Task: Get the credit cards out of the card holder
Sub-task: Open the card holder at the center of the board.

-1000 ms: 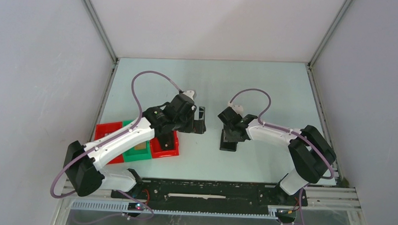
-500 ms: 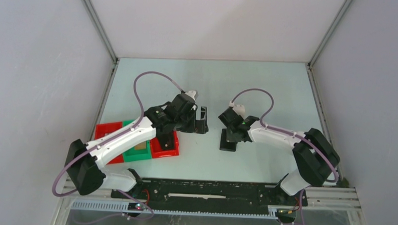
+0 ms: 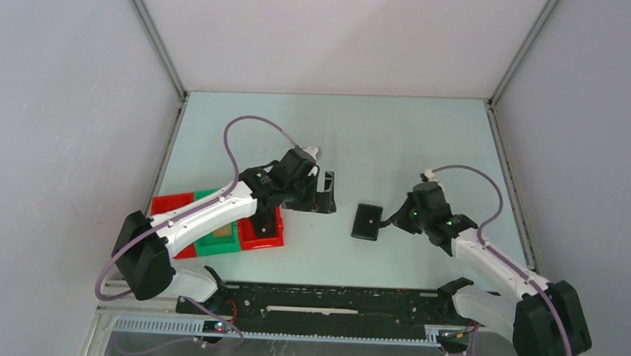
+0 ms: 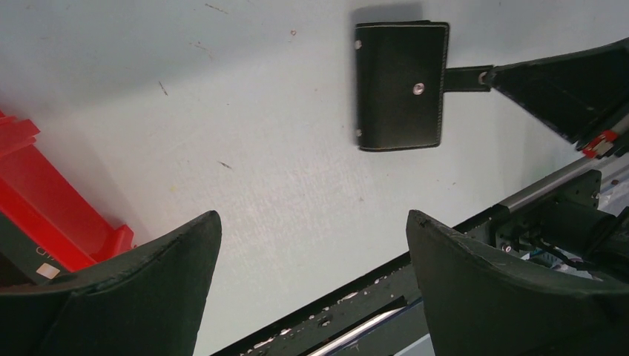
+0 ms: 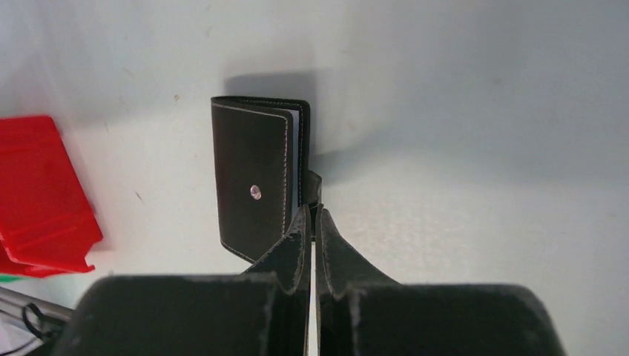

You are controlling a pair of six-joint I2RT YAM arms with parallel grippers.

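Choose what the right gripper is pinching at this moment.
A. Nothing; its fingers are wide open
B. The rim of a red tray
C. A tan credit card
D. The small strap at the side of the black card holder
D: in the right wrist view, the right gripper has its fingers pressed together on the strap that sticks out from the side of the folded card holder.

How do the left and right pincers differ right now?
The left pincer is wide open, holding nothing; the right pincer is shut on the strap of the holder. The left pincer hangs apart from the holder; the right pincer touches it. Both are black, with two fingers.
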